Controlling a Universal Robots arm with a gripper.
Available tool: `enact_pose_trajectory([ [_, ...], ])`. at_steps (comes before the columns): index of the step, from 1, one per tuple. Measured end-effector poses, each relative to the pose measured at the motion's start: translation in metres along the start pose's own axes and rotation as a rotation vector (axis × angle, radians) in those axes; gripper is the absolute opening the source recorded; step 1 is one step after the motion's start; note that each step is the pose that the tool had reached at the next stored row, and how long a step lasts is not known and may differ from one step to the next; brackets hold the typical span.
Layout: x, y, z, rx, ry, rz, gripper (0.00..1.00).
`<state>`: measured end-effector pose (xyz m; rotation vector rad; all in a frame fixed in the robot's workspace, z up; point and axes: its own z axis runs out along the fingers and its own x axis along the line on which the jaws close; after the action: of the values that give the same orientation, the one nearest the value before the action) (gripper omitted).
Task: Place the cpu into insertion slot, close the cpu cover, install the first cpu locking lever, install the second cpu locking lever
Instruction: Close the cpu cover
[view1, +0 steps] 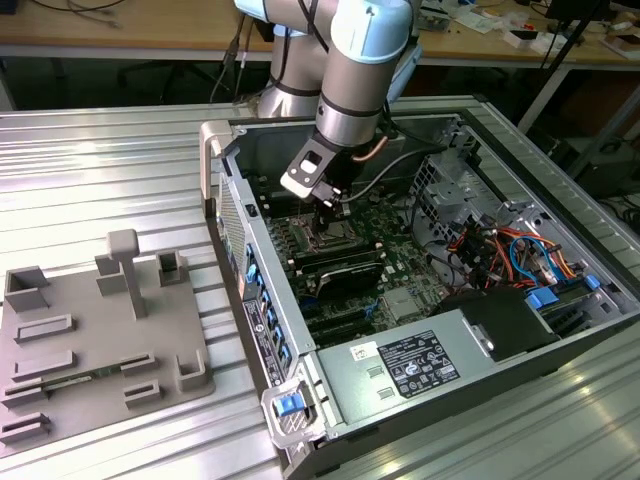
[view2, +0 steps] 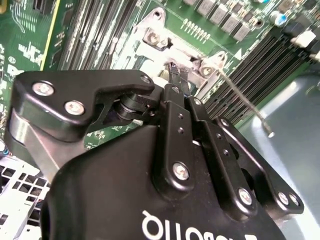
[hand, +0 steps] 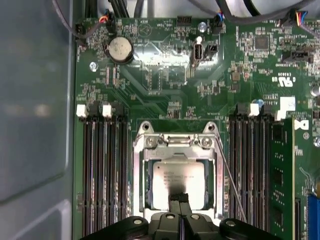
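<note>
The cpu (hand: 172, 175), a silver square chip, lies in the insertion slot (hand: 137, 165) on the green motherboard. The cpu cover (hand: 148, 180), a thin silver frame, appears to lie flat around it. One thin locking lever (hand: 227, 175) runs slanted along one side of the socket; in the second wrist view this lever (view2: 245, 102) sticks up free off the board. My gripper (hand: 179, 197) is shut, its black fingertips together at the edge of the cpu; the gripper (view2: 176, 75) tips reach down to the socket frame. In the exterior view the gripper (view1: 333, 203) hangs just over the socket (view1: 330, 236) inside the open computer case.
Long black memory slots (hand: 102, 170) flank the socket on both sides, with a green memory module (hand: 282, 175) in one. A coin battery (hand: 119, 49) sits further along the board. Case walls, cables (view1: 510, 250) and a power supply (view1: 410, 365) surround the board. A grey fixture tray (view1: 100, 340) lies at the exterior view's left.
</note>
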<state>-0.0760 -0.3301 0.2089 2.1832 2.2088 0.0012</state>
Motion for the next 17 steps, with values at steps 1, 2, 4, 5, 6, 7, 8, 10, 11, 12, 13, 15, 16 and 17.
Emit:
enact_pose_trajectory([
  [1, 0.0000, 0.0017, 0.0001, 0.0003, -0.0001, 0.000, 0.11],
  [2, 0.0000, 0.0039, 0.0002, 0.0005, -0.0001, 0.000, 0.11],
  [4, -0.0001, 0.0063, 0.0003, 0.0006, -0.0002, 0.000, 0.11],
  [5, -0.0001, 0.0073, 0.0004, 0.0007, -0.0002, 0.000, 0.11],
  [6, -0.0001, 0.0090, 0.0005, 0.0007, -0.0002, 0.000, 0.11],
  [7, -0.0001, 0.0099, 0.0006, 0.0008, -0.0002, 0.000, 0.11],
  [8, -0.0001, 0.0109, 0.0006, 0.0008, -0.0003, 0.000, 0.11],
  [10, -0.0002, 0.0130, 0.0007, 0.0008, -0.0003, 0.000, 0.11],
  [11, -0.0002, 0.0130, 0.0007, 0.0008, -0.0003, 0.000, 0.11],
  [12, -0.0002, 0.0130, 0.0007, 0.0008, -0.0003, 0.000, 0.11],
  [13, -0.0001, 0.0130, 0.0007, 0.0008, -0.0003, 0.000, 0.11],
  [15, -0.0001, 0.0131, 0.0003, 0.0009, -0.0004, -0.001, 0.11],
  [16, -0.0001, 0.0131, -0.0006, 0.0008, -0.0002, -0.001, 0.11],
  [17, -0.0002, 0.0131, -0.0015, 0.0008, -0.0002, -0.001, 0.11],
])
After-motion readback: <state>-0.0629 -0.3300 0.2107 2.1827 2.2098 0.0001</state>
